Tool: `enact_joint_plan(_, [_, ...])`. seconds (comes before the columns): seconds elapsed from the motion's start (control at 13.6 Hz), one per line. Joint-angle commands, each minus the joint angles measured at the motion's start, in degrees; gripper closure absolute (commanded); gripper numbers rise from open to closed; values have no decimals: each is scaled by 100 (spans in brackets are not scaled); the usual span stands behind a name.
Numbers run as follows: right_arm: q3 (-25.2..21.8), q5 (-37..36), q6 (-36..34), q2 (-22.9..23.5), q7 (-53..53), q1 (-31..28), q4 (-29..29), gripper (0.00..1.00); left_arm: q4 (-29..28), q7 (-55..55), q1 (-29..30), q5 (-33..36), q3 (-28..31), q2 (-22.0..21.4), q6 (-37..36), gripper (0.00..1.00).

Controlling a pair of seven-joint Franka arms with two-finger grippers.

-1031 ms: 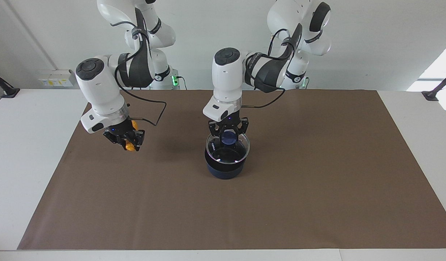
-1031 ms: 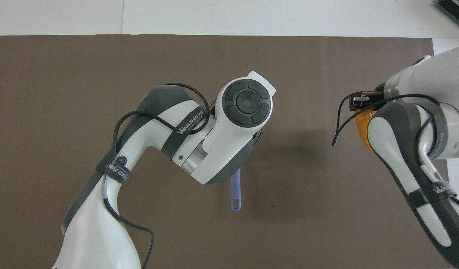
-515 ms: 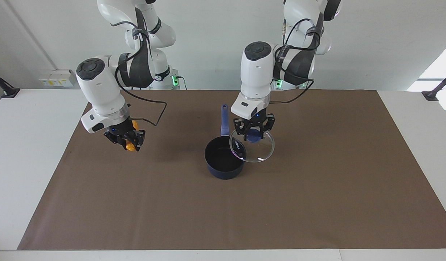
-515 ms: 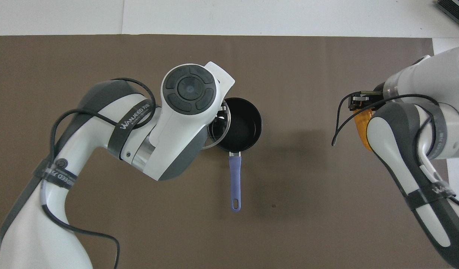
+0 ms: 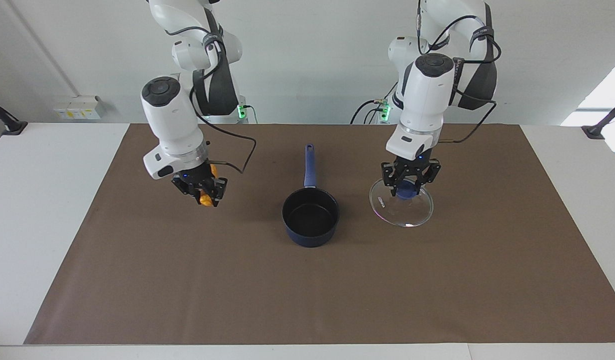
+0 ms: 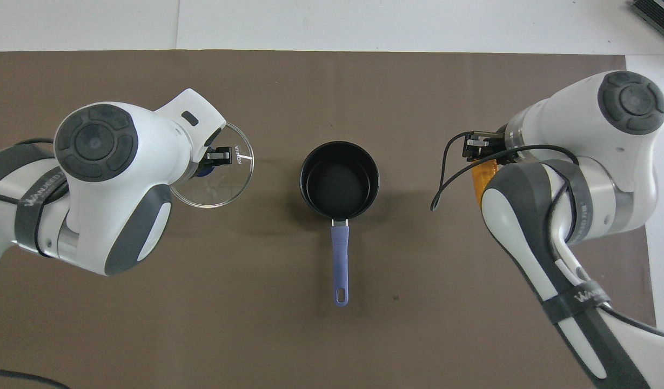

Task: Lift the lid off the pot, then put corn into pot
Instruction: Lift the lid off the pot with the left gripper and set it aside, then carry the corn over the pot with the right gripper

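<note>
The navy pot (image 5: 310, 217) (image 6: 340, 181) stands open in the middle of the brown mat, its black inside bare, its blue handle (image 5: 310, 165) (image 6: 340, 259) pointing toward the robots. My left gripper (image 5: 410, 187) (image 6: 210, 162) is shut on the blue knob of the glass lid (image 5: 401, 205) (image 6: 215, 173) and holds it high over the mat, beside the pot toward the left arm's end. My right gripper (image 5: 203, 192) (image 6: 480, 154) is shut on the yellow-orange corn (image 5: 205, 198) (image 6: 482, 183) and holds it in the air over the mat, beside the pot toward the right arm's end.
The brown mat (image 5: 307, 290) covers most of the white table (image 5: 37, 200). A black clamp (image 5: 600, 125) stands at the table's edge at the left arm's end, another (image 5: 4, 122) at the right arm's end.
My left gripper has lifted the lid off the pot and carried it sideways toward the left arm's end. My right gripper has moved with the corn toward the pot.
</note>
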Motion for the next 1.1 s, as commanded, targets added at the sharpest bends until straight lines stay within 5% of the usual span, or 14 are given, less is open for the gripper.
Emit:
enact_joint_plan(0.0, [-11,5,9,246,327,282,412,100,-520,987,485,69,-69,-354,260,100])
enact_joint_plan(0.37, [-11,-4,-43,826,994,941,993,100,-739,2510,1250,-142,-78,-240,330,100])
enact_joint_plan(0.81, [-11,5,166,1398,1435,1417,1547,100,-696,3704,1954,-491,-69,489,1173,100])
enact_joint_plan(1.03, [-11,14,272,2038,1908,1645,2266,100,-652,4250,2148,-766,-69,840,1463,100])
